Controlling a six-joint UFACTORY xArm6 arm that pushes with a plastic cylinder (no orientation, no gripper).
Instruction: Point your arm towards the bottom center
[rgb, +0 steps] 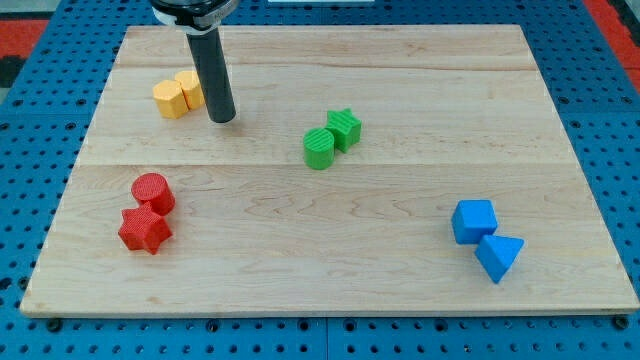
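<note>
Near the view's top left, my tip (222, 119) rests on the wooden surface (330, 270), just right of two yellow blocks (180, 94). There is no hand, so nothing opens or clamps. The task's target is the bare bottom-centre strip of the surface, well away from the tip. No block needs taking hold of; these look light, hard and easily nudged. The rod stands nearly upright. A direct diagonal path probably passes between the red blocks (148, 212) and green blocks (332, 138).
</note>
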